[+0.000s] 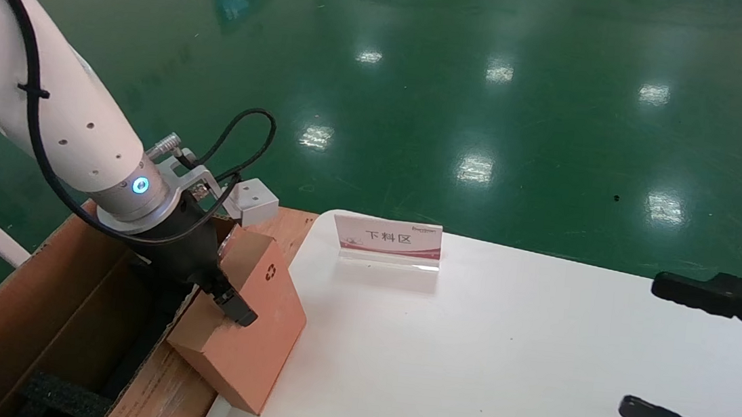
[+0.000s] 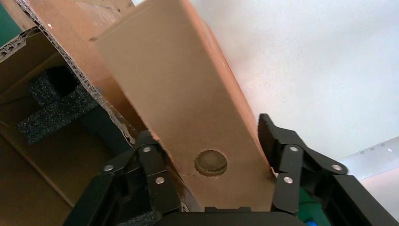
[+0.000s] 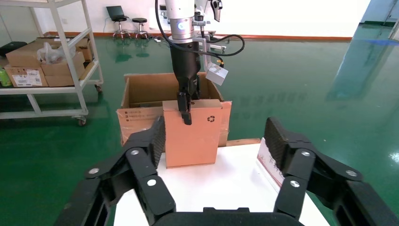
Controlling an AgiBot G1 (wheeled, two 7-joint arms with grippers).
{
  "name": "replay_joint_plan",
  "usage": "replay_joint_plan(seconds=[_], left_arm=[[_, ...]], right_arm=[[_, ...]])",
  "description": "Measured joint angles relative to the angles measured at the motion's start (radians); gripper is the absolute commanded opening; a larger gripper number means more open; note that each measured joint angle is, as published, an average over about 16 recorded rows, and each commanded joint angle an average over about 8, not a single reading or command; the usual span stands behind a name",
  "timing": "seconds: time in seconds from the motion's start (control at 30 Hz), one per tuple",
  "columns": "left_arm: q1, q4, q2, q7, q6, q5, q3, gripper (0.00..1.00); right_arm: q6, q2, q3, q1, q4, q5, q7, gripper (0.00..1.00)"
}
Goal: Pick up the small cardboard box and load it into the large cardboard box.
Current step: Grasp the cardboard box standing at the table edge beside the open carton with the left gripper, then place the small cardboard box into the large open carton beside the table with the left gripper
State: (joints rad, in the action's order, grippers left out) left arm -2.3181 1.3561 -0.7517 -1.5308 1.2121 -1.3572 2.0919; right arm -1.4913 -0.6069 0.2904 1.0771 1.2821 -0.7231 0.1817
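Note:
The small cardboard box (image 1: pixel 251 319) is pinkish-brown with a black recycling symbol. It stands at the white table's left edge, beside the large cardboard box (image 1: pixel 48 313). My left gripper (image 1: pixel 226 293) is closing on its upper narrow edge. In the left wrist view the fingers (image 2: pixel 281 157) are on either side of the small box (image 2: pixel 188 108), next to its round hole. The large box is open, with black foam (image 2: pixel 51 110) inside. The right wrist view shows the small box (image 3: pixel 190 136) standing in front of the carton (image 3: pixel 146 101). My right gripper (image 3: pixel 211 141) is open and empty, at the table's right.
A white and pink sign stand (image 1: pixel 387 241) stands at the back of the white table (image 1: pixel 499 357). Green floor lies beyond. A shelf cart with boxes (image 3: pixel 47 61) stands far behind the carton.

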Motion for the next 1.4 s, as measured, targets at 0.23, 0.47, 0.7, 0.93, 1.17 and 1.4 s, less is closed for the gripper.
replay_joint_plan(seconds=[0.23, 0.47, 0.7, 0.93, 1.17, 1.4], left_arm=[[0.0, -0.002, -0.001, 0.001, 0.0, 0.0, -0.001, 0.0], [-0.016, -0.012, -0.001, 0.012, 0.003, 0.014, -0.013, 0.0], [-0.095, -0.026, 0.006, 0.03, 0.029, 0.046, -0.054, 0.0], [-0.251, -0.066, 0.018, 0.062, 0.109, 0.089, -0.118, 0.0], [-0.413, -0.154, 0.003, 0.125, 0.25, 0.097, -0.144, 0.0], [-0.52, -0.243, -0.018, 0.197, 0.359, 0.079, -0.065, 0.0]], right_arm=[[0.0, 0.0, 0.0, 0.0, 0.0, 0.0, 0.0, 0.0], [0.0, 0.0, 0.0, 0.0, 0.0, 0.0, 0.0, 0.0], [0.0, 0.0, 0.0, 0.0, -0.001, 0.0, 0.0, 0.0], [0.0, 0.0, 0.001, 0.001, -0.001, 0.0, -0.001, 0.0], [0.0, 0.0, 0.001, 0.001, -0.001, 0.001, -0.001, 0.0], [0.0, 0.0, 0.002, 0.001, -0.001, 0.001, -0.001, 0.0]])
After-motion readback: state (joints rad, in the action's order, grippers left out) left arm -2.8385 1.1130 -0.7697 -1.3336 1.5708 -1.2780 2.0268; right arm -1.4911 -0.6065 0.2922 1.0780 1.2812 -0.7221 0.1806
